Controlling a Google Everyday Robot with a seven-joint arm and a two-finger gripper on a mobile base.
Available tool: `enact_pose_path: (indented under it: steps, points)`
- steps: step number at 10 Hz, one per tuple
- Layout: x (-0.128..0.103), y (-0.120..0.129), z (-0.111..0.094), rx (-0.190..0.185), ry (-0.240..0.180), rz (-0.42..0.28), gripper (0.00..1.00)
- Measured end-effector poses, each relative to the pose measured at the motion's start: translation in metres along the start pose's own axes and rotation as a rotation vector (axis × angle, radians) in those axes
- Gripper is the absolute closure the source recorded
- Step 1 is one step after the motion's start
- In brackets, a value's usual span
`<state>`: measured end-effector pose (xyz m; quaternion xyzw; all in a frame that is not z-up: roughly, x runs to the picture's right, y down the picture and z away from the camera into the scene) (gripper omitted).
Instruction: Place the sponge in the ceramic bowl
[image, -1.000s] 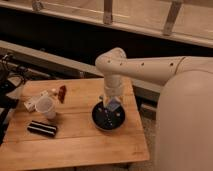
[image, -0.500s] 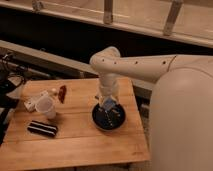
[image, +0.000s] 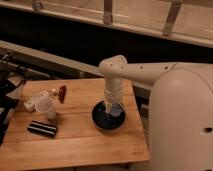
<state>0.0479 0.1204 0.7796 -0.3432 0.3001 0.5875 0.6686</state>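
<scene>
The dark ceramic bowl (image: 102, 121) sits on the wooden table (image: 75, 145), right of centre. My gripper (image: 114, 108) hangs from the white arm straight down over the bowl's right half, just above its inside. A small pale bluish piece, apparently the sponge (image: 117, 112), shows at the gripper's tip over the bowl. Whether it is held or resting in the bowl is unclear.
A white cup (image: 46, 107) lies on the table's left side, with a white bottle (image: 35, 100) and a red item (image: 62, 93) beside it. A black flat object (image: 42, 129) lies near the front left. The robot's white body (image: 182, 125) fills the right side.
The arm swung slightly left and then back right. The gripper stayed over the bowl and now sits a little lower.
</scene>
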Motion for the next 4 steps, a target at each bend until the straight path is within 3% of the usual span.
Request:
enact_pose_path:
  steps: [2,4]
  points:
    - [0.001,0.002,0.009,-0.053,-0.022,-0.022,0.2]
    - [0.006,0.005,-0.003,-0.072,-0.106,-0.041,0.2]
